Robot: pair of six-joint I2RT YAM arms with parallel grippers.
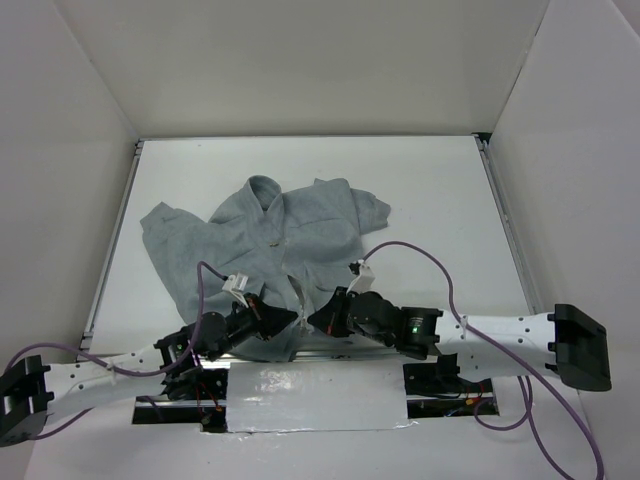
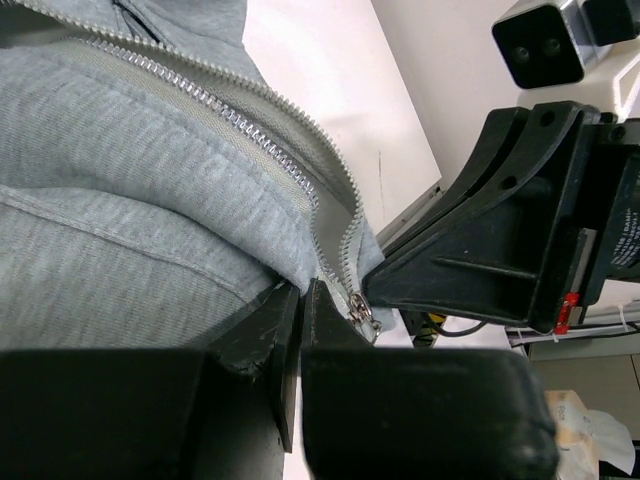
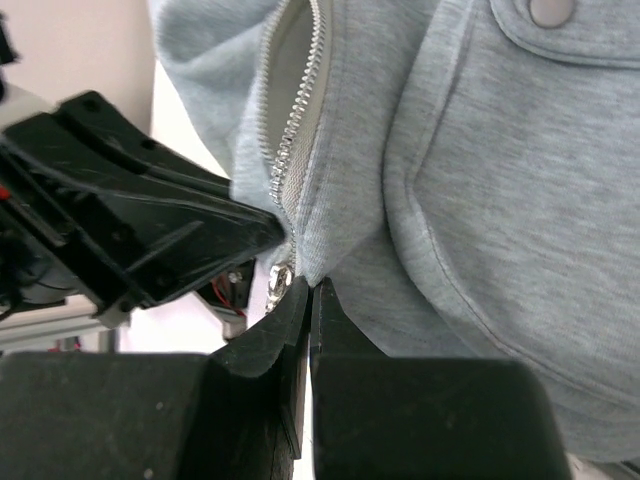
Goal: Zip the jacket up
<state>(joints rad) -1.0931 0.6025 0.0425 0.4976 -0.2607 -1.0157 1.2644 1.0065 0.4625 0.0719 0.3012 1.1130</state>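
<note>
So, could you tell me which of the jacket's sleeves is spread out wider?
The sleeve on the left arm's side: it fans out broad and flat, while the other sleeve is bunched short against the body of the jacket.

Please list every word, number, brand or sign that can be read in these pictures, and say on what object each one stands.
Nothing can be read with certainty.
The printed label on the body of the right gripper: too small, and cut by the picture edge.
The jacket: no text visible; its pocket snap looks plain.
</note>
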